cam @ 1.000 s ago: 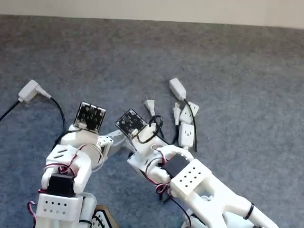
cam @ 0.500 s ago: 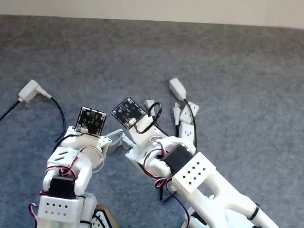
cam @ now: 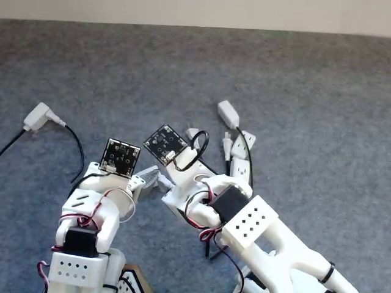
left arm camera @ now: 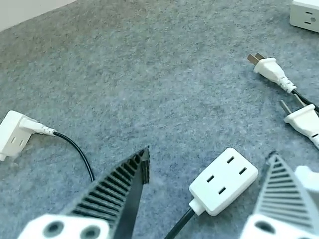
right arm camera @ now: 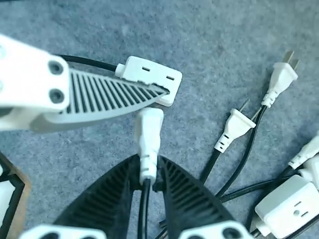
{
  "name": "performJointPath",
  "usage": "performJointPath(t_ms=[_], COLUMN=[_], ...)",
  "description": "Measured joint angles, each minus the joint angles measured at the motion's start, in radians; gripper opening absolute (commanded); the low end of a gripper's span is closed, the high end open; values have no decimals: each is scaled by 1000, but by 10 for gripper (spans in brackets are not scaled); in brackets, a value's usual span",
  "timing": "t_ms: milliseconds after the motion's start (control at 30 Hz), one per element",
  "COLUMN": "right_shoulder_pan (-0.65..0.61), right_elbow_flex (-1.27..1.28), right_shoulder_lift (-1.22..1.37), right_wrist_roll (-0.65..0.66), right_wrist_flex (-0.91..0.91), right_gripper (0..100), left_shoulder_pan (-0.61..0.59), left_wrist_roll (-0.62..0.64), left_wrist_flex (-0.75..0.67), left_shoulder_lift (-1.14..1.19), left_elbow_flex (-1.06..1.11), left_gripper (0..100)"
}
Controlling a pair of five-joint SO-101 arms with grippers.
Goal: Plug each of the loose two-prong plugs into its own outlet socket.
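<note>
Plug [right arm camera: 148, 137] pinched in the right gripper [right arm camera: 148, 168] points at the outlet socket [right arm camera: 149, 77], just beside it. Left gripper [left arm camera: 209, 157] straddles that socket, spread wide, one finger [right arm camera: 114, 94] across it; loose plugs [right arm camera: 234, 127] lie near.

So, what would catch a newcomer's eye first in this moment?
The right gripper is shut on a white plug, whose front end is close to an outlet socket lying on the grey carpet. The left gripper stands open around that same socket. A loose plug and a second loose plug lie nearby, cords trailing.
</note>
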Motion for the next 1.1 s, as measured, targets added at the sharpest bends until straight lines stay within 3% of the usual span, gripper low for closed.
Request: performJointPath(t_ms=[667, 1100], right_shoulder_pan=[57, 64], right_elbow_flex=[-55, 94], right_shoulder_lift=[0, -2], right_wrist_roll=[-2, 32], right_wrist_flex=[2, 15], right_gripper=[5, 5], left_shoulder_pan=[51, -230], left_wrist_roll=[-5, -41], left_wrist_flex=[35, 109], left_shoulder_lift=[9, 12], left_elbow_flex=[20, -245], left_gripper=[361, 361])
